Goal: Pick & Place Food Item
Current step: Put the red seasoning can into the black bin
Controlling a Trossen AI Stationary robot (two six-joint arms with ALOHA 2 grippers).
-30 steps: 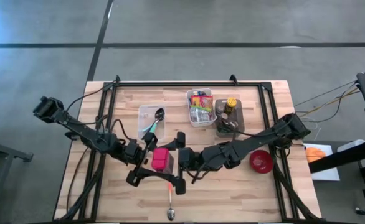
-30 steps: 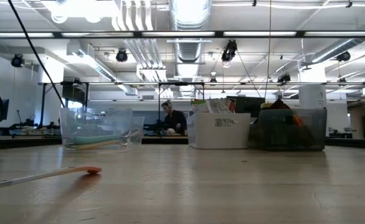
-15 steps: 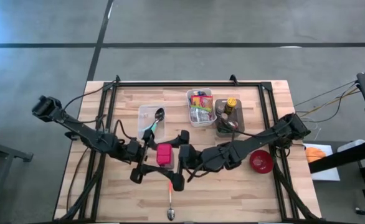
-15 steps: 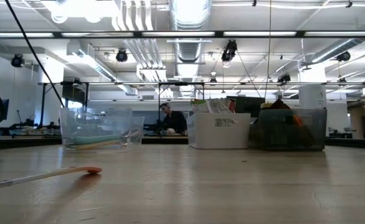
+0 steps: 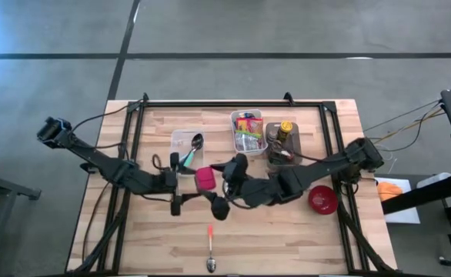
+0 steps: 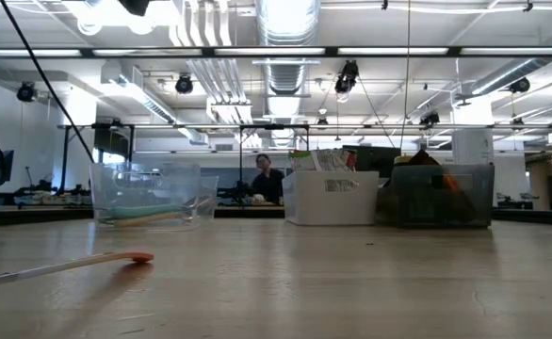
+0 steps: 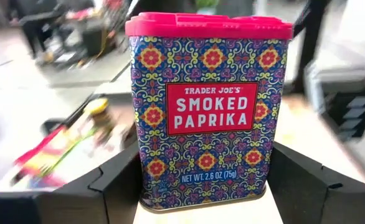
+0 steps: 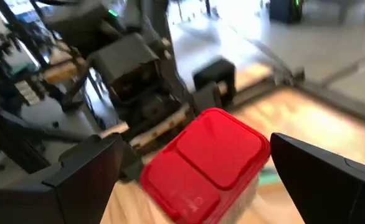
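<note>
A tin of smoked paprika (image 7: 210, 115), patterned blue with a pink-red lid (image 5: 205, 178), hangs over the middle of the table. My left gripper (image 5: 193, 183) is shut on it, reaching in from the table's left. My right gripper (image 5: 227, 187) stands open just to the tin's right. In the right wrist view its two fingers (image 8: 89, 171) flank the tin's lid (image 8: 210, 155) without touching it. Only a dark bit of a gripper, not the tin, shows at the top edge of the low view. My left gripper pinches the paprika tin between its two fingers (image 7: 111, 183), one on each narrow side near the bottom (image 7: 139, 186). The fingers come nearly level from the table's left. The tin stands about upright, lid up, lifted clear of the table.
At the back stand a clear tub of spoons (image 5: 187, 146), a white bin of packets (image 5: 248, 132) and a bin with jars (image 5: 281, 145). A red bowl (image 5: 322, 200) sits at the right. An orange-handled spoon (image 5: 210, 246) lies near the front edge.
My left gripper has tipped up from slanting down to nearly level and carried the tin a little toward the far edge. My right gripper has tipped up and rolled likewise, staying open beside the tin.
</note>
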